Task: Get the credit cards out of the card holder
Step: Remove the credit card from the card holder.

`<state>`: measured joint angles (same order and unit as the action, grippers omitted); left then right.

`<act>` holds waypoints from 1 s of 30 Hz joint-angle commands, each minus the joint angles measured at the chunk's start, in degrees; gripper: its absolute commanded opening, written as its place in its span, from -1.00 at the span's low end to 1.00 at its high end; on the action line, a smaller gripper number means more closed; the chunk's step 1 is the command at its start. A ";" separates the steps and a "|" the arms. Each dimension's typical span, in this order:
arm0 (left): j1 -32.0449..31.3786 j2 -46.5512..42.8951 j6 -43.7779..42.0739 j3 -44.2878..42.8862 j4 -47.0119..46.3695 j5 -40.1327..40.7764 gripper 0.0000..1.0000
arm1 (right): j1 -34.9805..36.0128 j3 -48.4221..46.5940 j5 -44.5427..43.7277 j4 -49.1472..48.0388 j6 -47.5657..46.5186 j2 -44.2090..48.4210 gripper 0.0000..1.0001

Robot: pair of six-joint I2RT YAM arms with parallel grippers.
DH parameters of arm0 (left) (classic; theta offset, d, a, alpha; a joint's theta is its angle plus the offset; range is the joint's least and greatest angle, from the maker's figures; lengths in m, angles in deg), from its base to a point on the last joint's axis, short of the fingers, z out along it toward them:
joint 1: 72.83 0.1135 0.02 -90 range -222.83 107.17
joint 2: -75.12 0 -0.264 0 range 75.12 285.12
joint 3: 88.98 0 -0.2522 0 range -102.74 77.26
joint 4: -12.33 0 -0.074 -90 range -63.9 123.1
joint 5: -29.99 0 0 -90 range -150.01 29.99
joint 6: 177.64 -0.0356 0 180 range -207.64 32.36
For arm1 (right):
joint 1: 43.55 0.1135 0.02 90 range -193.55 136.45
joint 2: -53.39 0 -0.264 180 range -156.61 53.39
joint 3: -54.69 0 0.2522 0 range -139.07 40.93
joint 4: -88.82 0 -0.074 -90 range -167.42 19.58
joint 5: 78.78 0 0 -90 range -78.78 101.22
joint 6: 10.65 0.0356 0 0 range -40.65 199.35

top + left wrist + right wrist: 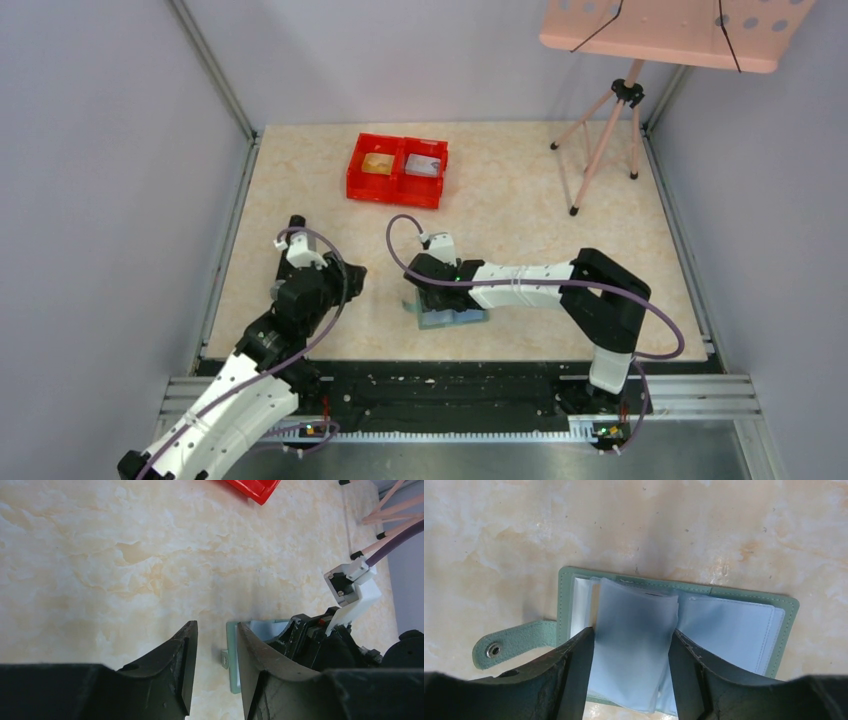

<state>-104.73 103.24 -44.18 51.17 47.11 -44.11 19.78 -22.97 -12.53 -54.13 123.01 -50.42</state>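
The sage-green card holder (452, 318) lies open on the table in front of the right arm. In the right wrist view its green rim (734, 592) and snap tab (509, 645) show. My right gripper (631, 675) (432, 298) is over it, its fingers pressed against both edges of a raised pale blue-grey leaf (634, 645); I cannot tell if this is a card or a pocket. My left gripper (216, 670) (350, 278) is open and empty beside the holder's left edge (231, 650). A gold card (377, 163) and a pale grey card (424, 165) lie in the red bin.
The red double bin (397, 168) stands at the back of the table; its corner shows in the left wrist view (252, 487). A pink tripod (610, 130) with a pink board stands at the back right. Grey walls close in the table.
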 commanded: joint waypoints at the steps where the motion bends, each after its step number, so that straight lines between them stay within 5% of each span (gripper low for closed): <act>1: 0.25 1.99 -0.16 1.64 -3.77 -4.15 -0.21 | 0.67 1.23 -0.63 -3.58 0.26 1.61 0.06; 17: 0.21 24.83 2.68 3.36 -21.29 -31.11 -0.44 | -1.77 14.23 4.26 -19.69 2.54 12.08 -0.20; 30: 0.05 39.69 5.52 3.66 -32.85 -40.84 -0.71 | -6.34 23.75 10.92 -31.06 6.99 17.09 -0.27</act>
<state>-104.73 140.68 -39.50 54.43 20.16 -81.24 14.63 -1.12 -3.37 -79.09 127.60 -36.98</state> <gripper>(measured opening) 0.153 0.379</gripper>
